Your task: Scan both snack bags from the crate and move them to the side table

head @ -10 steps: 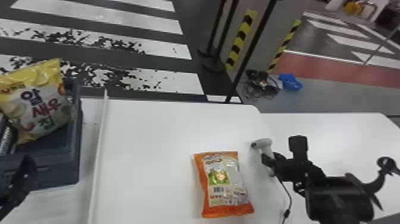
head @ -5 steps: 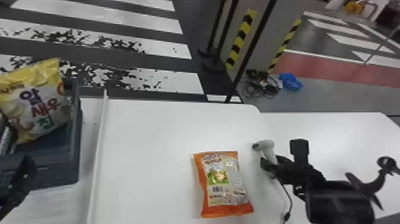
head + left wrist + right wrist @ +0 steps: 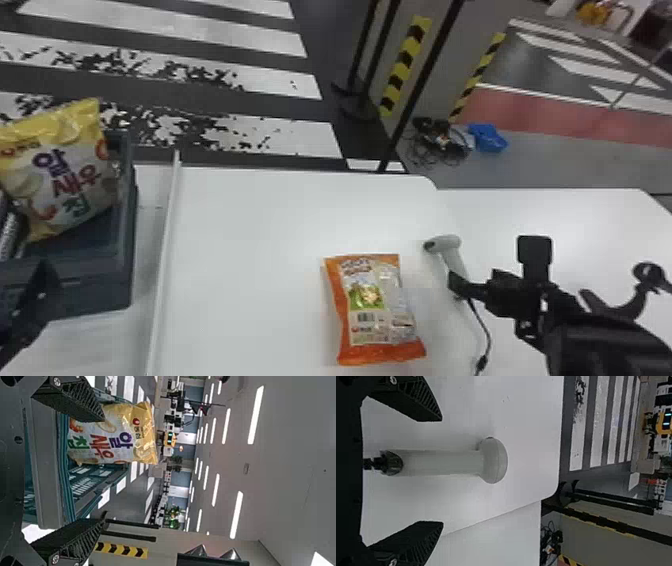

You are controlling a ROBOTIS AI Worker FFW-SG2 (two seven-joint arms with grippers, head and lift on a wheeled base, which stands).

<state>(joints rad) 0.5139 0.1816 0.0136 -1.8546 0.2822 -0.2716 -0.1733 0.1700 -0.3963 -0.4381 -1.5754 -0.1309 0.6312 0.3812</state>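
Room beside scanner (image 3: 447,462) inside open right gripper (image 3: 457,286)

I'd call my surroundings a big indoor hall, something like a robotics lab or test floor. Long strip lights (image 3: 255,415) run in rows along the ceiling (image 3: 289,451) above me, and broad white stripes (image 3: 165,22) cross the dark floor like a pedestrian crossing. I see yellow-and-black hazard tape (image 3: 406,65), a heap of cables (image 3: 434,136), green plants (image 3: 173,512) farther off, and a handheld scanner (image 3: 447,243) on my plain white table (image 3: 260,220)
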